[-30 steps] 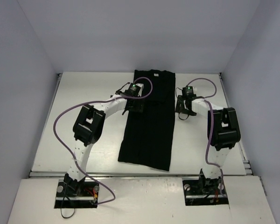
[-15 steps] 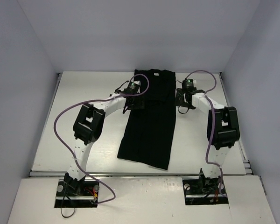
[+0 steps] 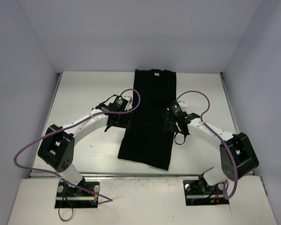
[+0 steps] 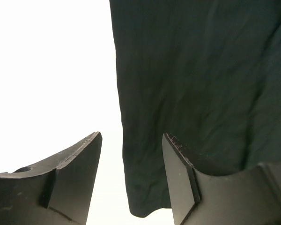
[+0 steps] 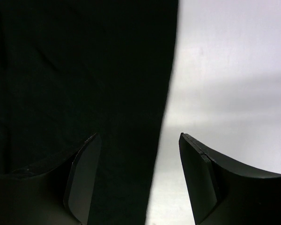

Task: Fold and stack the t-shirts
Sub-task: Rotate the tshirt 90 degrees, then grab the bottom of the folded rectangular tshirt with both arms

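Note:
The black t-shirt lies flat as a long narrow strip down the middle of the white table, collar at the far end; no blue print shows. My left gripper is open at the strip's left edge, about halfway along. In the left wrist view the shirt fills the right side, and its edge and a rounded fabric corner lie between the spread fingers of the gripper. My right gripper is open at the right edge. In the right wrist view the shirt edge runs between the gripper's fingers.
The white table is enclosed by pale walls at the left, back and right. Purple cables loop off both arms. The left arm's elbow sits low at the left, the right arm's elbow low at the right.
Both grippers have drawn back from the shirt's far, collar half to its middle, staying at the side edges. Both elbows have dropped outward and nearer. The shirt lies as before.

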